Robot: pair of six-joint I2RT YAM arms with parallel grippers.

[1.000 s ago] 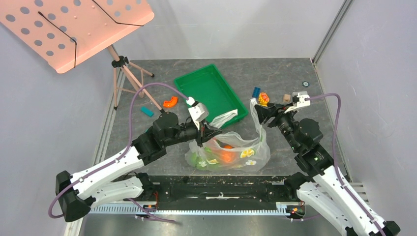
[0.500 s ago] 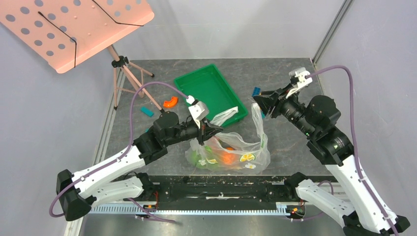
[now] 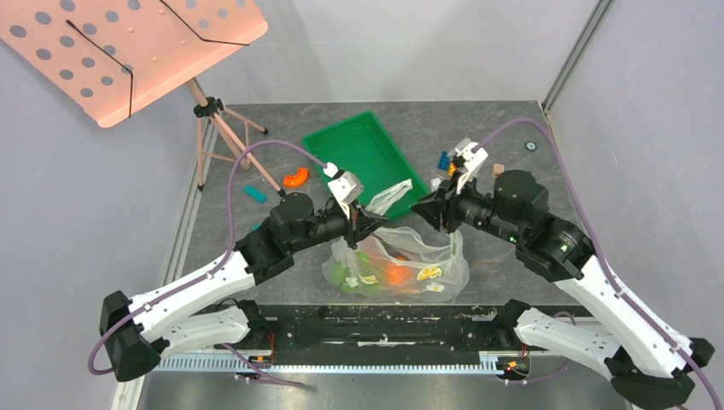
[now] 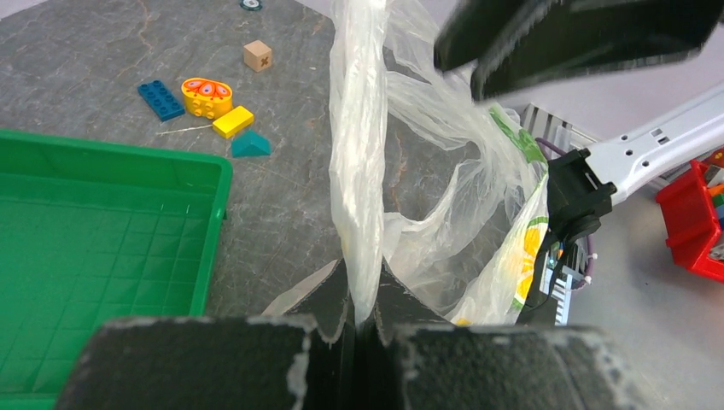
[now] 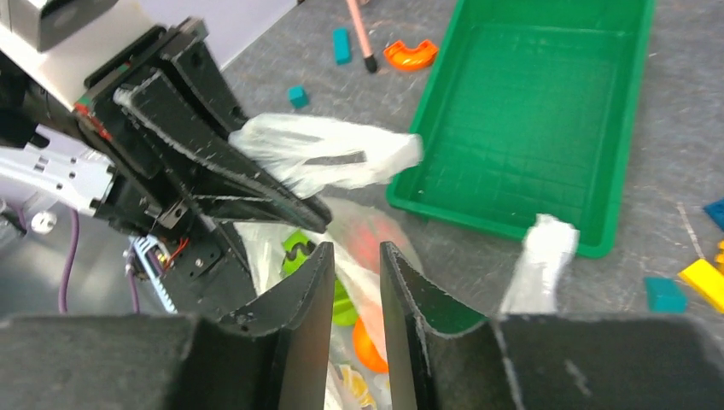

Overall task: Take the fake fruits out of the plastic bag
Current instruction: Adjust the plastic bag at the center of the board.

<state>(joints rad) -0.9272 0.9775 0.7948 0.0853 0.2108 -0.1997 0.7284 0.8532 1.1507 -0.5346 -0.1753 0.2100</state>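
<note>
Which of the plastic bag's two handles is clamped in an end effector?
The handle pinched taut in the left end effector; the other handle is loose, gripped by nothing, beside the green tray's corner.

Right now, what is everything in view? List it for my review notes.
plastic bag: one, clear with flower prints, table front centre
fake fruits: orange and green ones show, count unclear, inside the bag
tray: one, green, behind the bag
curved piece: one, orange, left of the tray
teal blocks: two, by the stand's foot
small blocks: five, blue, orange-yellow, yellow, teal, tan, right of the tray
music stand: one, pink, back left
left fingers: black, shut on a bag handle
right fingers: black, apart, holding nothing, over the bag
</note>
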